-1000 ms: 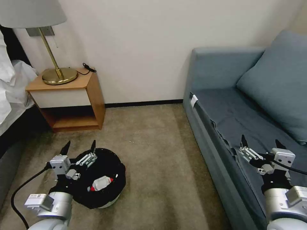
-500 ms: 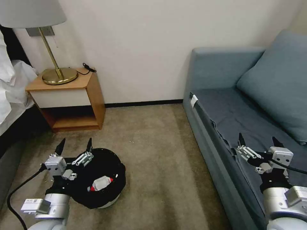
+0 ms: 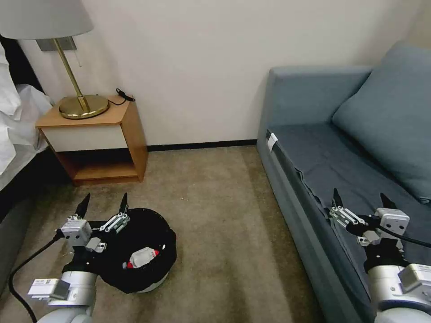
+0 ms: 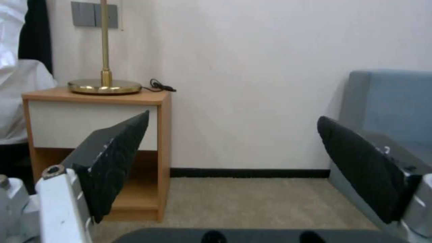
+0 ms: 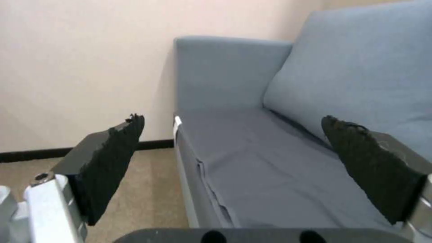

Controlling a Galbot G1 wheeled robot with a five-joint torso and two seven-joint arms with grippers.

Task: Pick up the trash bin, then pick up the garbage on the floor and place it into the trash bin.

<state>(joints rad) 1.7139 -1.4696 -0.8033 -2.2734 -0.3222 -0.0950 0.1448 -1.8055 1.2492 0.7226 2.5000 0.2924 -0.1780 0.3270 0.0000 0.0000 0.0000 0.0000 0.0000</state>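
The trash bin [image 3: 148, 262], round and white with a crinkly black bag, stands on the carpet at the lower left of the head view. Inside it lies garbage: a red-and-white packet [image 3: 142, 257]. My left gripper [image 3: 103, 202] hovers open over the bin's far left rim, holding nothing. In the left wrist view its two black fingers [image 4: 114, 158] stand wide apart, facing the nightstand. My right gripper [image 3: 359, 197] is open and empty above the sofa seat; the right wrist view shows its spread fingers [image 5: 112, 158] in front of the sofa.
A wooden nightstand [image 3: 96, 139] with a brass lamp [image 3: 81, 105] stands against the wall at the left, next to a bed with white bedding [image 3: 18, 121]. A blue-grey sofa [image 3: 341, 148] runs along the right. Open carpet [image 3: 220, 211] lies between them.
My left gripper has moved slightly left and toward the far rim of the bin, staying open. The right gripper has shifted a little left, toward the sofa's front edge.
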